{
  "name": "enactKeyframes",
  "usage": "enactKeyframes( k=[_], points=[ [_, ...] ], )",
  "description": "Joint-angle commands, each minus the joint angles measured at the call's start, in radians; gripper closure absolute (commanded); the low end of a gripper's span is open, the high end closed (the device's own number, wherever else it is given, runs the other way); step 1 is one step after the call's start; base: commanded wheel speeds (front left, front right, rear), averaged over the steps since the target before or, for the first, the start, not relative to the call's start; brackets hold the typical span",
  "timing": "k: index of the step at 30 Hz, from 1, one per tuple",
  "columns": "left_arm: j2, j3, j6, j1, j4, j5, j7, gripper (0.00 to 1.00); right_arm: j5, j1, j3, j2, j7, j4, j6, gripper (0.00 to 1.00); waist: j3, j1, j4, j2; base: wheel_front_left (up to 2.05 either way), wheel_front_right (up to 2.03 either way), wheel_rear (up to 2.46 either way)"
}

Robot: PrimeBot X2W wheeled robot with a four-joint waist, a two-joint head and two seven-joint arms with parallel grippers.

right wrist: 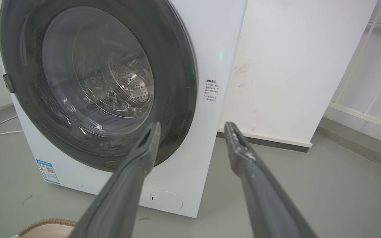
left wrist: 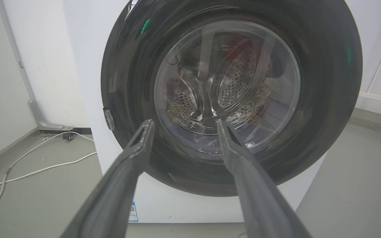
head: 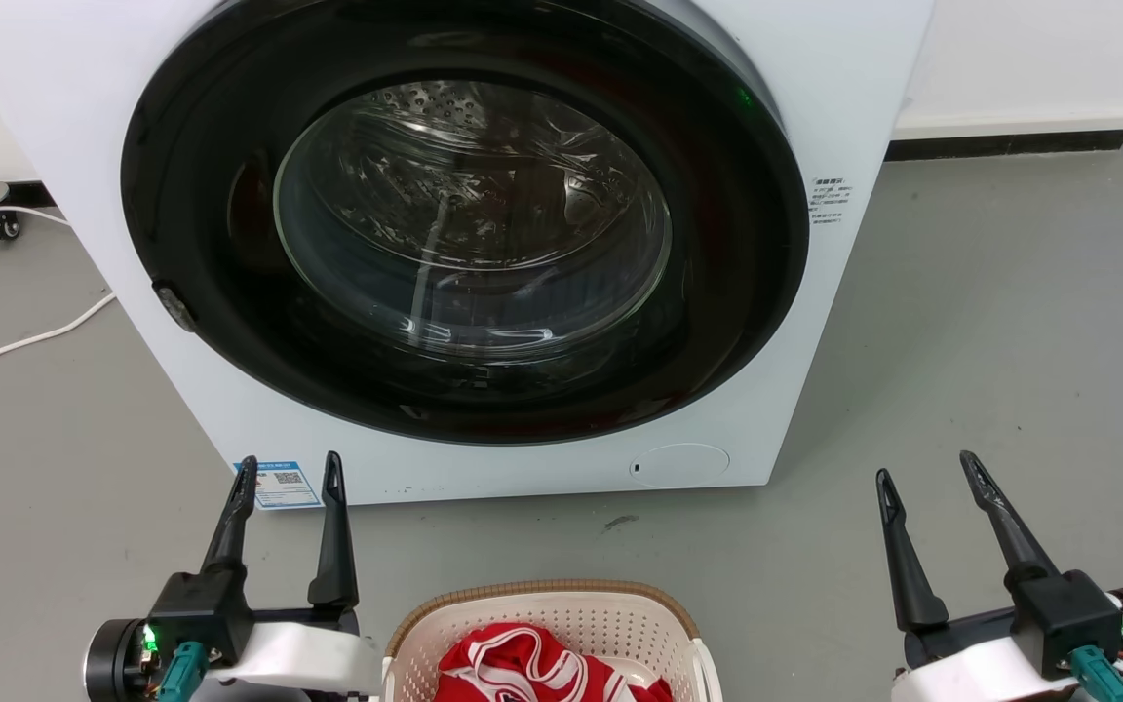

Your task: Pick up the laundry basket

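The laundry basket (head: 620, 619), cream-white and perforated with a tan woven rim, stands on the floor at the bottom middle of the head view, cut off by the frame edge. A red and white garment (head: 532, 668) lies inside it. A bit of the basket's tan rim (right wrist: 50, 222) peeks in at the lower left of the right wrist view. My left gripper (head: 290, 470) is open to the left of the basket, fingers pointing at the washing machine. Well to the basket's right, my right gripper (head: 927, 468) is open too. Both hold nothing.
A white front-loading washing machine (head: 854, 97) with a shut dark round door (head: 464, 224) stands right ahead. A white cable (head: 25, 341) trails over the grey floor at the left. A white wall with a dark skirting (head: 1010, 144) runs behind at the right.
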Motion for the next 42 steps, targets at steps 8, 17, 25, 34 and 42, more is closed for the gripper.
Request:
enactKeyframes(
  k=[8, 17, 25, 34, 42],
  points=[
    [0.003, -0.003, 0.009, 0.011, 0.004, 0.019, -0.01, 0.0, -0.002, 0.014, -0.004, 0.0, -0.008, -0.005, 0.0, 0.0, 0.0, 0.0, 0.0, -0.0001, 0.0, 0.0, 0.0],
    [0.003, 0.001, 0.006, 0.006, 0.015, 0.015, -0.009, 0.0, 0.023, 0.01, -0.011, 0.0, -0.008, 0.001, 0.0, 0.0, 0.0, 0.0, 0.001, -0.0001, 0.0, 0.0, 0.0],
    [0.003, 0.002, 0.01, 0.008, 0.019, 0.017, -0.008, 0.0, 0.05, 0.01, -0.016, 0.0, -0.008, 0.007, 0.0, 0.0, -0.001, 0.0, 0.0, -0.0001, 0.0, 0.0, 0.0],
    [0.003, 0.001, 0.012, 0.013, 0.019, 0.019, -0.008, 0.0, 0.061, 0.012, -0.017, 0.0, -0.008, 0.009, 0.0, 0.0, -0.001, 0.0, 0.0, -0.0001, 0.0, 0.0, 0.0],
    [0.003, 0.008, 0.011, 0.003, 0.032, 0.023, -0.008, 0.0, 0.059, 0.008, -0.009, 0.0, -0.008, 0.012, 0.0, 0.0, 0.003, 0.0, 0.002, -0.0001, 0.0, 0.0, 0.0]
  ],
)
